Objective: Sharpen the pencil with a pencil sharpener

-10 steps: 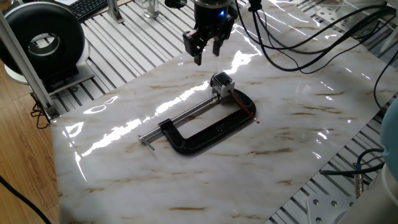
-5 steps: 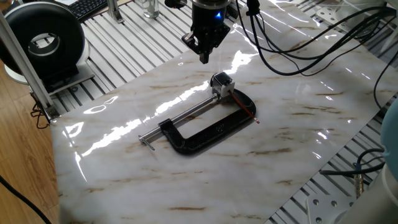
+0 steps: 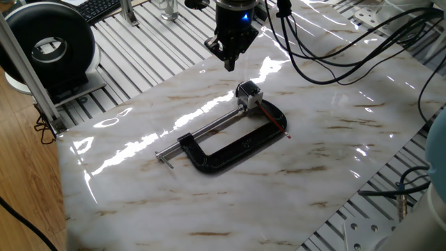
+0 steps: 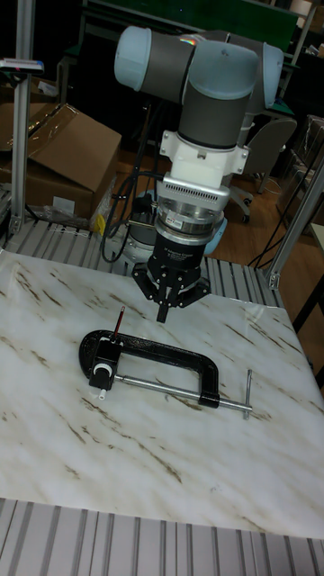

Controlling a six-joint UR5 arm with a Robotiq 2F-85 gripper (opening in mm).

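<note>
The pencil (image 3: 276, 120) is a thin red stick sticking out of the sharpener over the far end of a black C-clamp (image 3: 230, 157); in the tall fixed view the pencil (image 4: 120, 320) leans at the clamp's (image 4: 153, 346) left end. The pencil sharpener (image 3: 247, 93), a small silvery block with a dark top, sits at the tip of the clamp's screw rod (image 3: 209, 125), and shows as a small pale sharpener (image 4: 102, 370). My gripper (image 3: 228, 63) hangs above the marble, behind the sharpener and apart from it, fingers shut with nothing between them. The gripper (image 4: 163, 314) points straight down.
A black round device (image 3: 49, 45) stands on the ribbed frame at the left. Thick black cables (image 3: 334, 42) loop across the back right. The marble slab's edge (image 3: 70, 209) drops off at the left front. A cardboard box (image 4: 54, 153) sits behind the table.
The gripper's fingers, spread one second ago, have come together. The arm has stayed in place for the last half second. Clamp, sharpener and pencil have not moved.
</note>
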